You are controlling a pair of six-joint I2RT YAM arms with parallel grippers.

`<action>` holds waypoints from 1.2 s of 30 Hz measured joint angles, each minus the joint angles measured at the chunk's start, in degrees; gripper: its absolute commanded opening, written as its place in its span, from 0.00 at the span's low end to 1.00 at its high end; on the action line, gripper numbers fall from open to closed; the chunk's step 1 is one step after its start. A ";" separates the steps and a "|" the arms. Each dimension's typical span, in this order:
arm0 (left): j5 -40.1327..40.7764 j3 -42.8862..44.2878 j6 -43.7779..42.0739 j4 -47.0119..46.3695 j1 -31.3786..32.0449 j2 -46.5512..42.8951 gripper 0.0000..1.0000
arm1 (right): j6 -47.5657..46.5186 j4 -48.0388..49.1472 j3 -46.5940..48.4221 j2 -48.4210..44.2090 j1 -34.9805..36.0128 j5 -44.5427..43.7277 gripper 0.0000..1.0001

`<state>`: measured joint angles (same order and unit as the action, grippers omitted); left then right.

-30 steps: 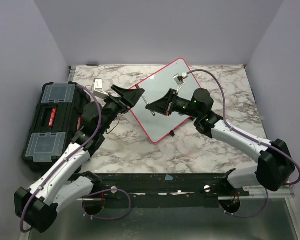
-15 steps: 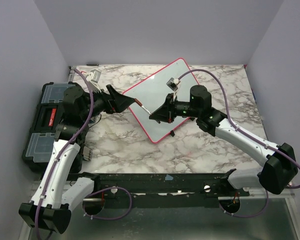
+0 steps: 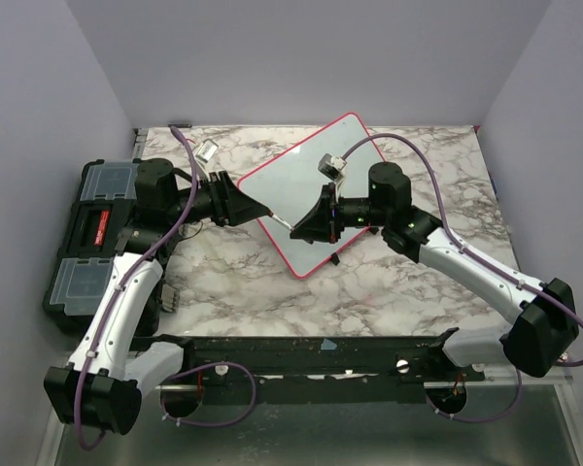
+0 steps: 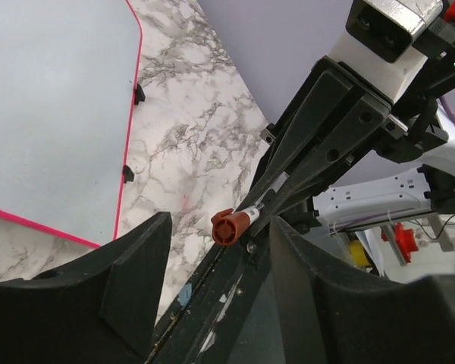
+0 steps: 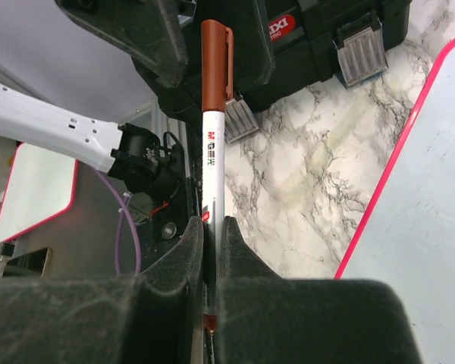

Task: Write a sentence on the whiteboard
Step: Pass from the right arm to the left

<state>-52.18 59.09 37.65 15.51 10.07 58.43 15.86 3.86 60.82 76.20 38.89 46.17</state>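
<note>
Only wrist-cam: marker (image 5: 214,152) logo

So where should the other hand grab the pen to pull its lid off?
On the reddish-brown cap, coming straight at its end. The right gripper is clamped on the white barrel of the marker, so only the cap end pokes out free, pointing between the open fingers of the left gripper. Squeezing the cap's sides there should let the two pull apart.
</note>
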 measured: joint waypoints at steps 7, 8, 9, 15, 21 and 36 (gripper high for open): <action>-2.29 -0.39 1.70 -2.25 0.00 1.11 0.39 | -2.05 -1.14 1.07 0.79 0.02 1.01 0.01; -2.51 -0.39 1.88 -2.49 0.00 1.25 0.37 | -2.36 -1.36 1.18 0.85 0.02 1.16 0.01; -2.71 -0.39 2.03 -2.64 0.00 1.38 0.36 | -2.51 -1.55 1.29 0.94 0.02 1.25 0.01; -3.85 -0.42 3.06 -3.78 0.00 1.92 0.21 | -3.61 -2.89 1.57 1.09 0.02 1.70 0.01; -5.25 -0.52 4.22 -4.31 -0.11 2.19 0.00 | -4.57 -3.17 1.81 1.46 0.02 2.25 0.01; -4.72 -3.76 10.32 -12.09 -0.24 -0.68 0.00 | 3.10 0.22 0.70 -0.33 0.04 -10.45 0.84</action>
<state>-56.90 55.33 47.97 3.42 9.82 57.76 18.96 4.08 61.52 75.88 38.94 35.73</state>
